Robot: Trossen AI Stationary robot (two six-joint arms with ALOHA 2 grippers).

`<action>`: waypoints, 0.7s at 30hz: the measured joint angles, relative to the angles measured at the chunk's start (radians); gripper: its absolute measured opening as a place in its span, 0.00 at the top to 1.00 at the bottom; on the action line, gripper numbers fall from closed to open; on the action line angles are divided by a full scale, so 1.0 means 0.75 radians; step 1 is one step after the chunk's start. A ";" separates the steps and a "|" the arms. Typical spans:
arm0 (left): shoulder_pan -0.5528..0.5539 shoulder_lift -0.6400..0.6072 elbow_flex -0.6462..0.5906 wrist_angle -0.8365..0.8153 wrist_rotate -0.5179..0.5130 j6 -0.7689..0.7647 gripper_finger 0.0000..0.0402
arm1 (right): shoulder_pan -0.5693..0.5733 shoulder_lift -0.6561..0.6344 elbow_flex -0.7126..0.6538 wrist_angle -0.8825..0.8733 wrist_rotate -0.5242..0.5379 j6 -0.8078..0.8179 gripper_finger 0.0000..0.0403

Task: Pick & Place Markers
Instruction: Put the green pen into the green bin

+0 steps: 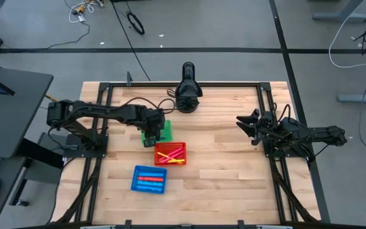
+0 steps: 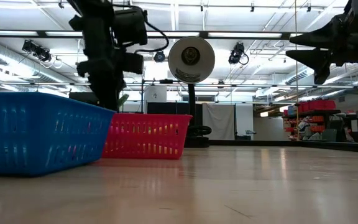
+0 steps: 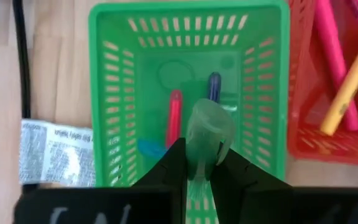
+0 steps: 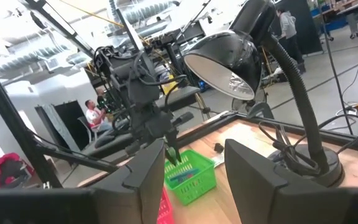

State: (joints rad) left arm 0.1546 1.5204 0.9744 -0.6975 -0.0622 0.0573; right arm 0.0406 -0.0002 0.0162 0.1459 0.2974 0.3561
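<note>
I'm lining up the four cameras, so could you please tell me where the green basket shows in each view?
High view: green basket left of centre, under the left gripper.
Low view: not visible behind the blue basket.
Left wrist view: fills the centre.
Right wrist view: bottom centre.
Shared landmark: red basket.

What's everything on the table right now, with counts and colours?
Green basket: one, mid-table under the left arm; red marker, blue marker and a blue piece inside.
Red basket: one, beside the green; pink and yellow markers.
Blue basket: one, nearest the front; red and blue markers.
Lamp: one, black, back edge.
People: one seated, one standing, beyond the table.
Left gripper: fingers shut on green marker, over green basket.
Right gripper: open, right side.
</note>
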 joint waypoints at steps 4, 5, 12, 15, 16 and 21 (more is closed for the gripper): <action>0.024 0.000 -0.075 0.089 0.010 0.010 0.89 | 0.000 0.000 0.000 -0.001 0.000 0.007 0.59; 0.031 0.000 -0.090 0.110 0.010 0.010 0.89 | 0.000 0.000 0.000 -0.002 0.000 0.008 0.59; 0.061 0.011 -0.112 0.129 0.043 0.045 0.89 | 0.000 0.000 0.001 -0.025 0.001 0.039 0.59; 0.059 0.011 -0.112 0.133 0.045 0.046 0.85 | 0.000 0.000 0.001 -0.060 0.000 0.074 0.59; 0.059 0.011 -0.112 0.134 0.045 0.046 0.80 | 0.000 0.000 0.001 -0.068 0.000 0.082 0.59; 0.059 0.011 -0.112 0.129 0.045 0.045 0.55 | 0.000 0.000 0.001 -0.071 0.000 0.085 0.59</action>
State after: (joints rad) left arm 0.1989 1.5288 0.8902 -0.6008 -0.0288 0.0911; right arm 0.0408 -0.0002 0.0168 0.0929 0.2974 0.4202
